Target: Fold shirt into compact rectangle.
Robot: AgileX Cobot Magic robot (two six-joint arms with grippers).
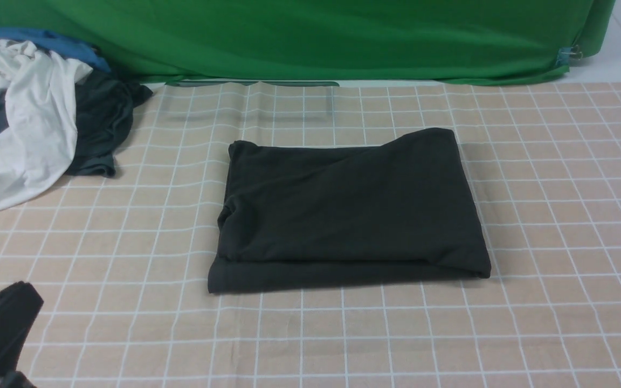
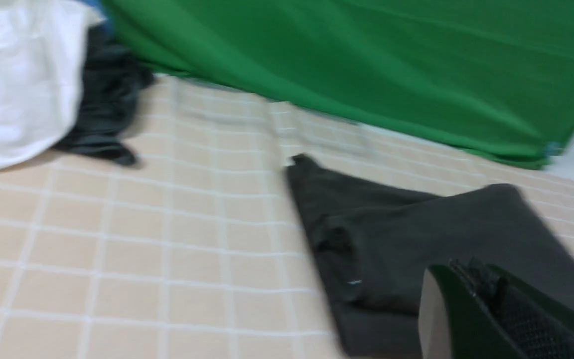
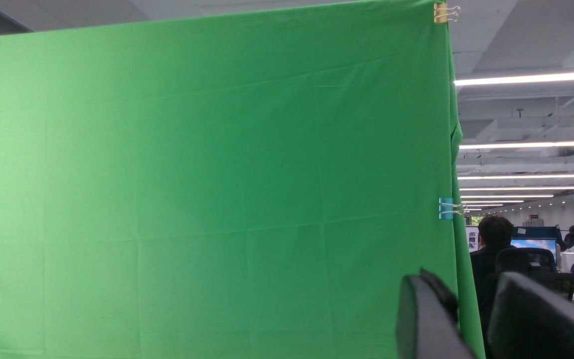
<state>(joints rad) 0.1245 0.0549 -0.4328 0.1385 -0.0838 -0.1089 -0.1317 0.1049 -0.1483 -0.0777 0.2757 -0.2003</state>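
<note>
The black shirt (image 1: 348, 210) lies folded into a compact rectangle in the middle of the checked cloth, with its print hidden inside the folds. The left wrist view shows the shirt (image 2: 416, 234) blurred, just beyond the fingers. My left gripper (image 1: 3, 323) is well above the table at the near left corner, well apart from the shirt. In its own view the left gripper (image 2: 471, 267) has its fingers pressed together with nothing between them. My right gripper (image 3: 466, 284) is raised and faces the green backdrop, open and empty. It is out of the front view.
A pile of clothes lies at the far left: a white garment (image 1: 25, 124), a dark grey garment (image 1: 100, 124) and blue fabric (image 1: 46, 40). A green backdrop (image 1: 310, 37) hangs along the back edge. The checked tablecloth (image 1: 558, 215) covers the table.
</note>
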